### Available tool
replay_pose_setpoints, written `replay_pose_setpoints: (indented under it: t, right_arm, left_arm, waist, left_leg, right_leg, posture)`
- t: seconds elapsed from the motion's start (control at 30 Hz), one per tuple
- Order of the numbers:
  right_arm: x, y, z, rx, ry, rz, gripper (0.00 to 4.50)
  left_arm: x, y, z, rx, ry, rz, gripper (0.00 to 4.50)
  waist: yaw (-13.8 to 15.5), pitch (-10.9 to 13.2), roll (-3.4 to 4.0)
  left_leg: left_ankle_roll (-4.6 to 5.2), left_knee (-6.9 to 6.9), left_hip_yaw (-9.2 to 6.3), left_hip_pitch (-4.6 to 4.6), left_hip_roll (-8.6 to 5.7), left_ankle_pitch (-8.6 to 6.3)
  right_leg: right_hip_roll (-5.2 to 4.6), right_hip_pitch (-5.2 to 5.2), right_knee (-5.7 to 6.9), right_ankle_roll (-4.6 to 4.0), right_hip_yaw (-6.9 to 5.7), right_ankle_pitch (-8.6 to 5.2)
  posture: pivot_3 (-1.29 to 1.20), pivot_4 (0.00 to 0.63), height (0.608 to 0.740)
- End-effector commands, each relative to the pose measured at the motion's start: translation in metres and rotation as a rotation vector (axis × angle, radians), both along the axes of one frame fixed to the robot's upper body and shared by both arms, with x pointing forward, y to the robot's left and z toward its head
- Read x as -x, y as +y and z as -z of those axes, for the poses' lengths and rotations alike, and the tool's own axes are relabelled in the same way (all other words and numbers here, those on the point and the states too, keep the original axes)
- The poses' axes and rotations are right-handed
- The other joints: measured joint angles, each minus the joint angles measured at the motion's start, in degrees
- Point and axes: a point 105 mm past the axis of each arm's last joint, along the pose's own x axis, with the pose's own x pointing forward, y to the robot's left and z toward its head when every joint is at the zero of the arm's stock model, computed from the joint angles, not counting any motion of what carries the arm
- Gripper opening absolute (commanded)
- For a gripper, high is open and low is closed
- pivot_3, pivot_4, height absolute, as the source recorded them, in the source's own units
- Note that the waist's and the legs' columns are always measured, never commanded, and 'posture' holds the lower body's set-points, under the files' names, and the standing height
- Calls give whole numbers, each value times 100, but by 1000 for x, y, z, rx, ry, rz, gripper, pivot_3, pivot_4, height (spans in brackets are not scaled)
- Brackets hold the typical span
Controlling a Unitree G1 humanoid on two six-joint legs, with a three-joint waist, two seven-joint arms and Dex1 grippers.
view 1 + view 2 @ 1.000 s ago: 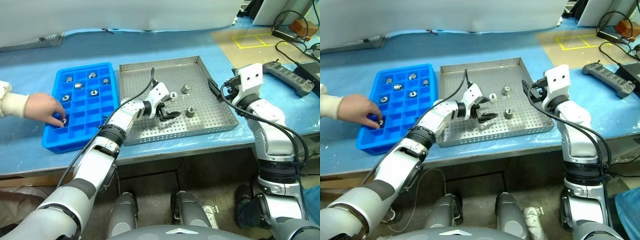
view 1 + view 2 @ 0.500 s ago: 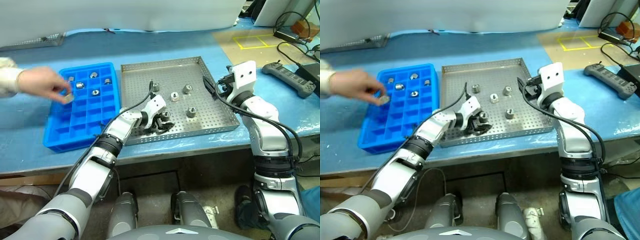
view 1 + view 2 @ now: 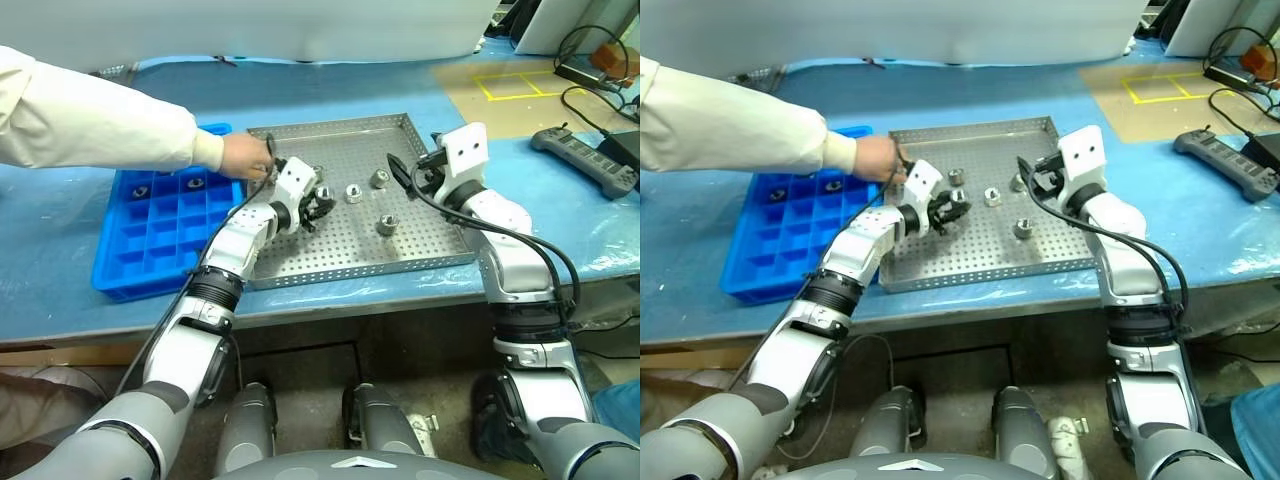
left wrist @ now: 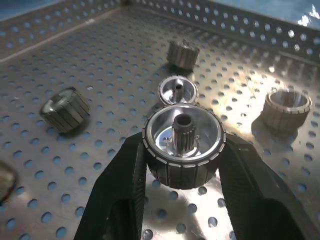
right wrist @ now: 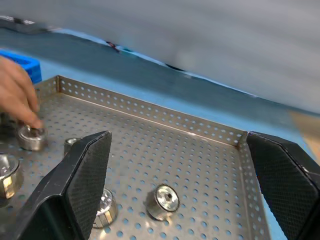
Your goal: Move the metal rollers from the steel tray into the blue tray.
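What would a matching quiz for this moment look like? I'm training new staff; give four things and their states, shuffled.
Things:
1. left hand
2. right hand
3. person's hand
4. blue tray

States:
A. open, above the steel tray
B. on the table, beside the steel tray
C. shut on a roller
D. fingers on a roller at the steel tray's far left part

Pairs: 1-C, 2-A, 3-D, 4-B

Shiny ribbed metal rollers, perforated dull steel tray, glossy blue plastic tray
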Motion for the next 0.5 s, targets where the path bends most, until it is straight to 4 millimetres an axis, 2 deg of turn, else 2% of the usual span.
replay_pose_setpoints:
  t: [0.03,0.13,0.23,0.33,0.5]
  right_arm:
    - [-4,16,-15,5,-61,-60,4500]
    - [-12,30,-12,10,-56,-109,4500]
    - [-17,44,-13,-9,-53,-160,4500]
    - [-22,59,-7,0,-44,-208,4500]
    - [-29,82,1,-14,-21,-283,4500]
  left_arm:
    - [5,10,-26,83,-69,-55,1709]
    - [10,19,-22,82,-78,-120,1709]
    - [16,31,-30,114,-125,-208,1709]
    - [19,60,-47,168,-238,-428,1709]
    - [35,103,-52,134,-337,-656,1709]
  waist:
    - [23,0,0]
    - [57,0,0]
    - [152,0,0]
    - [272,0,0]
    - [423,0,0]
  left_leg:
    - [1,0,-1,-2,2,0]
    - [6,-1,-3,-10,3,-3]
    - [8,-1,-5,-25,5,-4]
    - [8,0,-7,-46,7,-4]
    - [8,1,-12,-48,10,-4]
  right_leg:
    - [0,1,-4,0,-3,0]
    - [0,0,-15,-1,-10,1]
    - [0,-10,-20,-2,-14,1]
    - [0,-27,-17,-3,-18,2]
    - [0,-27,-20,-4,-22,3]
  posture:
    - [-61,150,740]
    - [-11,150,740]
    - [44,150,740]
    - [84,150,740]
    - [204,150,740]
